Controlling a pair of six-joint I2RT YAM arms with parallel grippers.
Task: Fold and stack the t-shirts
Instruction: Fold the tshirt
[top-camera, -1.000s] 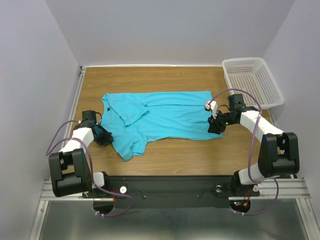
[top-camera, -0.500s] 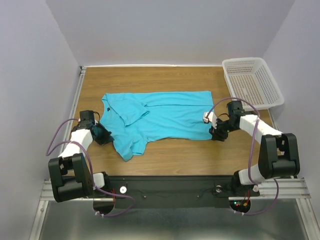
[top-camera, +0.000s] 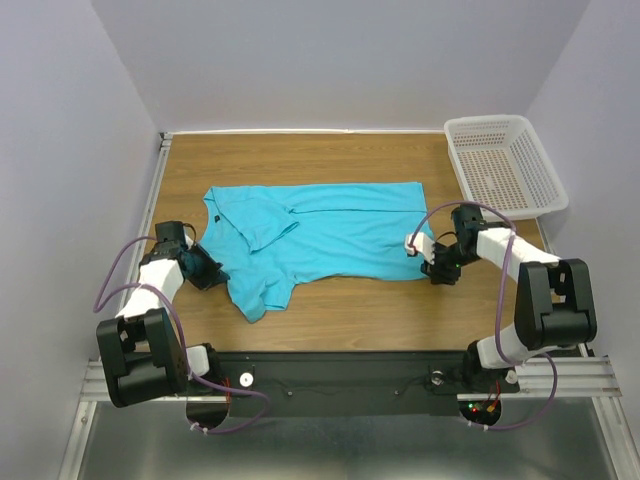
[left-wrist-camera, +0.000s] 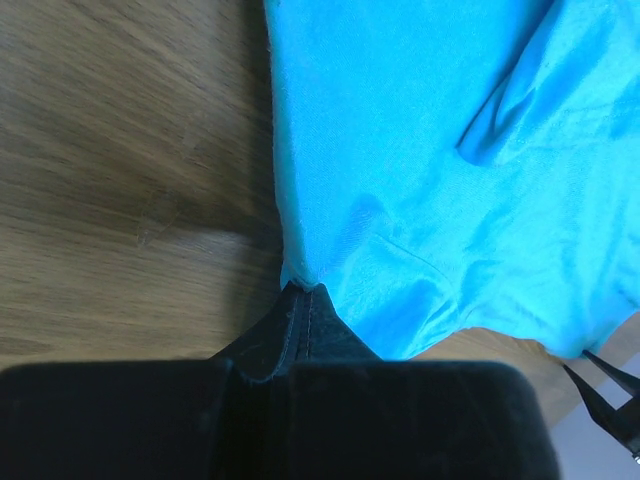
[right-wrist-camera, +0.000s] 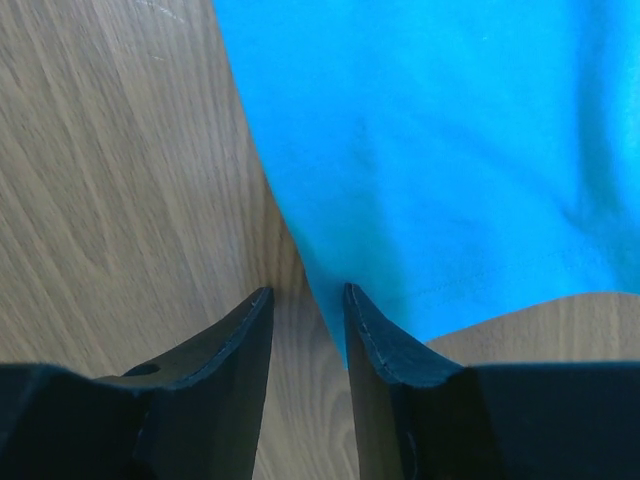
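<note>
Turquoise t-shirt (top-camera: 315, 240) spread flat on wooden table (top-camera: 330, 160); left gripper (left-wrist-camera: 305, 300) pinched closed on its near-left edge; right gripper (right-wrist-camera: 308, 291), jaws slightly parted, at its near-right hem.

A white perforated plastic basket (top-camera: 490, 121) sits upright at the far right corner of the wood-grain counter (top-camera: 300, 160). Pale lilac walls (top-camera: 350, 60) close the counter in on three sides.

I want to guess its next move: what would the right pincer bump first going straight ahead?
Probably the edge of the t-shirt, lying just ahead of the right pincer, whose tips are open.
</note>
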